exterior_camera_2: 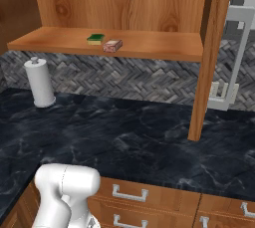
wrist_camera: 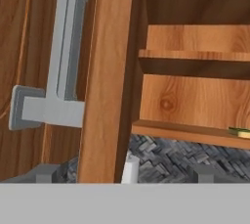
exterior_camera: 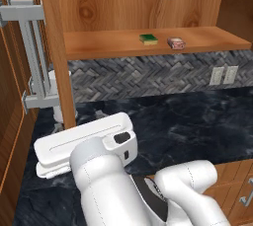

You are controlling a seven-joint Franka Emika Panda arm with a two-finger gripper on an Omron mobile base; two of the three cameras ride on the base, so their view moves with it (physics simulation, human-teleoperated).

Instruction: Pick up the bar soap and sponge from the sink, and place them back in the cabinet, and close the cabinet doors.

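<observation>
Now green-topped sponge (exterior_camera: 148, 38) sits beside pinkish-brown bar soap (exterior_camera: 175, 43).

Both base cameras look forward and down over the table (exterior_camera: 197, 121) at the open cabinet (exterior_camera: 148, 3), from left and right, sharing its shelf (exterior_camera_2: 149, 48). The hand camera sits close to the left door's edge (wrist_camera: 105, 81).

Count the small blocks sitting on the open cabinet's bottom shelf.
2. The sponge, green over yellow, lies on the shelf, and the bar soap, pinkish-brown, sits just to its right and slightly nearer the front edge. Nothing else shows on the shelf.
</observation>
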